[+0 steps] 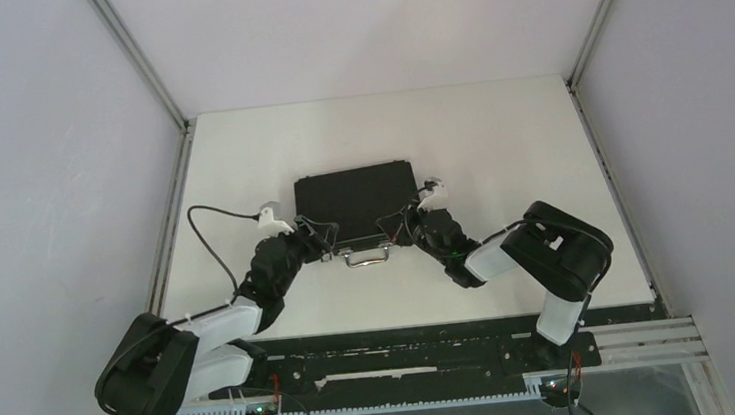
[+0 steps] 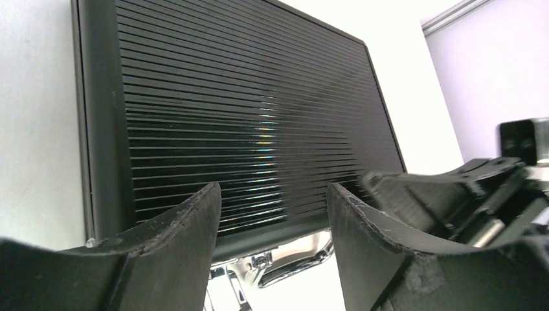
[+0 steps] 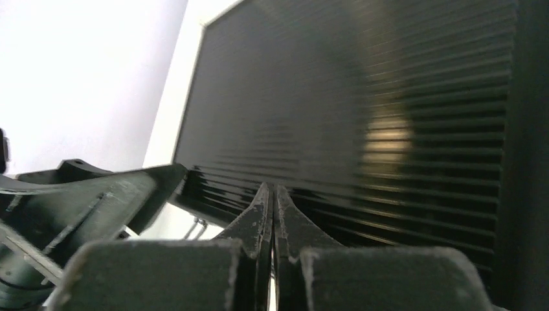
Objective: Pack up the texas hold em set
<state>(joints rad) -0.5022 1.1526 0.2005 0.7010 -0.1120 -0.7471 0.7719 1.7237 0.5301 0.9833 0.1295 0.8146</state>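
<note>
Black briefcase (image 1: 355, 205) just beyond left gripper (image 2: 273, 194), right gripper (image 3: 272, 194).

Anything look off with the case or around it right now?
Nothing stands out. The briefcase lies flat and closed, handle toward the arms, no visible damage. Left gripper open, right gripper shut, both at its near edge.

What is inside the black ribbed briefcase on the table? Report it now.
Nothing inside shows. The black ribbed briefcase lies shut on the white table; only its lid and silver metal handle are visible. Any contents are covered by the lid.
</note>
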